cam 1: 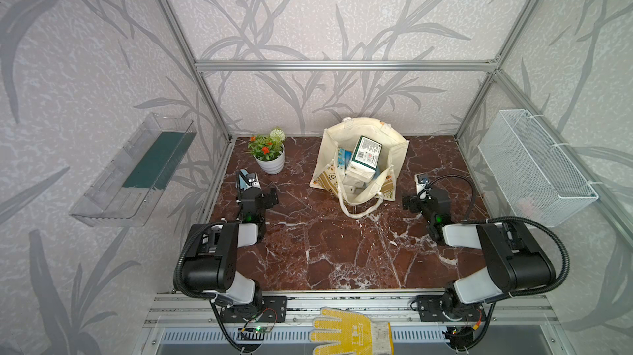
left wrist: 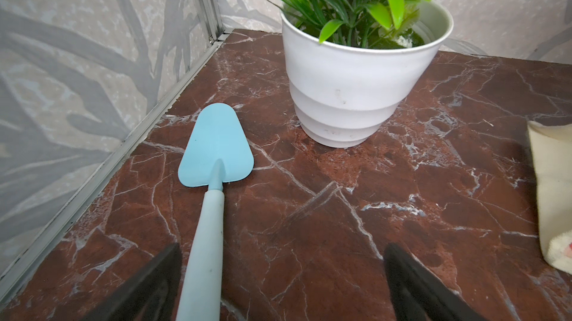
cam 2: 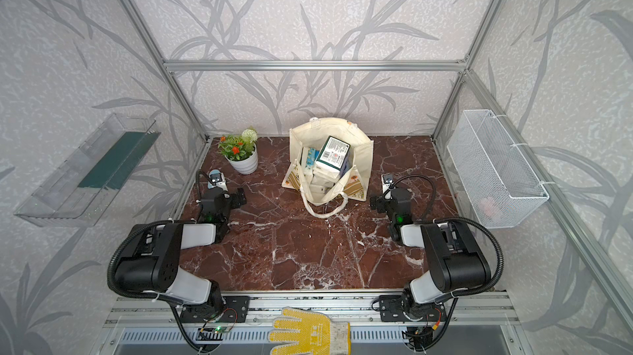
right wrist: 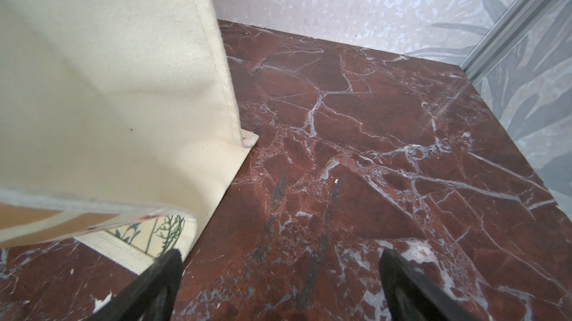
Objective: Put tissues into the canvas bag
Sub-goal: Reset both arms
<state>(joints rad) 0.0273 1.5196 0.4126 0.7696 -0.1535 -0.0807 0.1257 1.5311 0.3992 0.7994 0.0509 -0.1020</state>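
My left tool point(left wrist: 283, 251) and right tool point(right wrist: 281, 254) hang spread and empty either side of the canvas bag point(cam 1: 327, 154), the tissues point(cam 1: 363, 158) piled inside it and none visible on the surface point(cam 1: 325, 250) beside it, so the packing looks finished.

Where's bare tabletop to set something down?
Biggest bare patch: table front-centre, between left arm and right arm, short of the canvas bag. Also back right, beyond the right gripper, beside the bag. Crowded: back left, with plant pot, blue trowel and left gripper.
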